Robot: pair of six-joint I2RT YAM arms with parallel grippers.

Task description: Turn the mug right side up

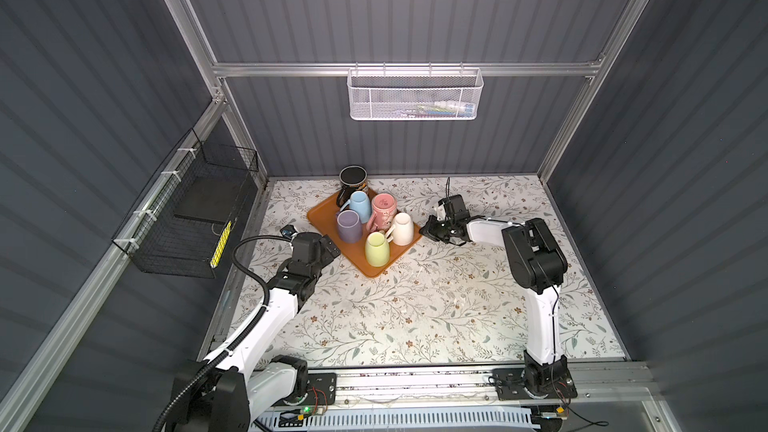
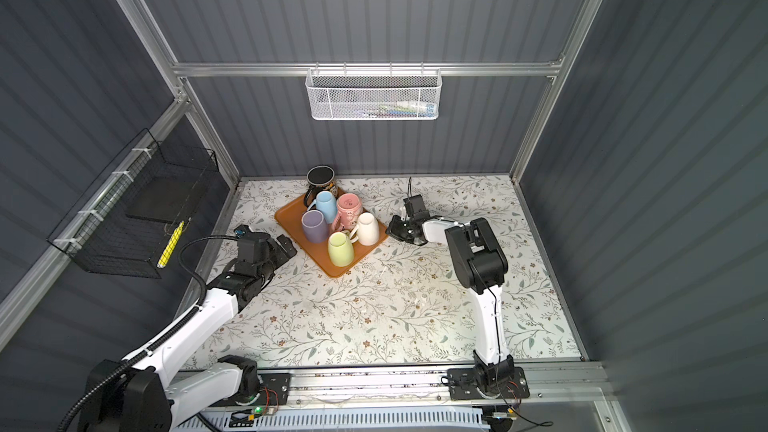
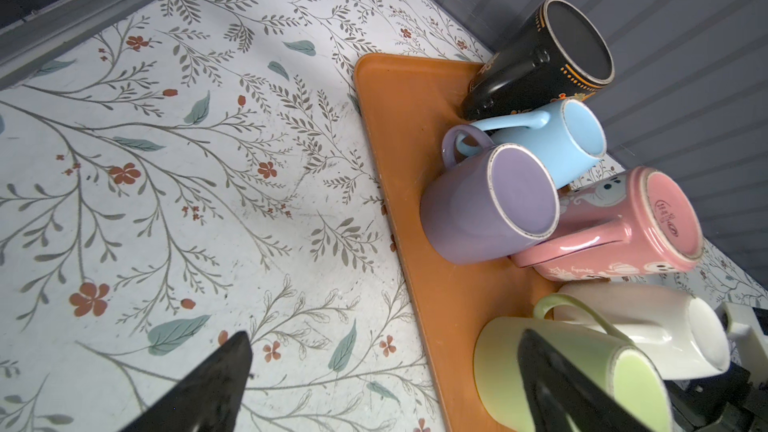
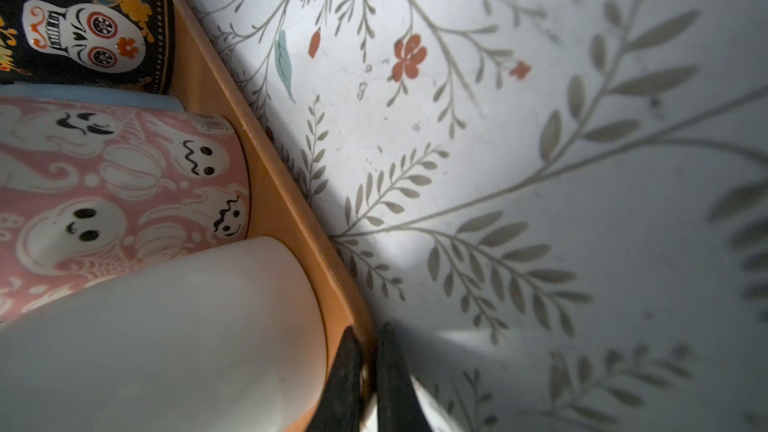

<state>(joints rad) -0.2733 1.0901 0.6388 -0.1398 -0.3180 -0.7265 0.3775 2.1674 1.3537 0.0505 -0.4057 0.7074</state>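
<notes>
IN THE CELL: Six mugs stand base-up, packed close on an orange tray (image 1: 322,218) at the back of the flower-patterned table (image 1: 415,305): a black mug (image 1: 352,180), blue mug (image 1: 360,205), pink mug (image 1: 383,211), purple mug (image 1: 349,226), white mug (image 1: 402,228) and green mug (image 1: 377,249).

The right gripper (image 4: 368,351) sits low at the tray's right edge beside the white mug. Its jaws are drawn narrow with the tray's rim between them, apparently pinning the tray in place. The left gripper (image 1: 330,249) hovers just off the tray's left edge, spread wide and holding nothing, nearest the green and purple mugs.

Which mug is to be righted cannot be told; the green one, at the near corner, looks the likeliest.

A firm pinch on the rim should stop the tray sliding. The left jaws would do best to close across the green mug's wall from the open side, away from its handle, which points toward the white mug. The mug should be lifted clear of its neighbours before it is rolled over, since glazed ceramic slips easily.
</notes>
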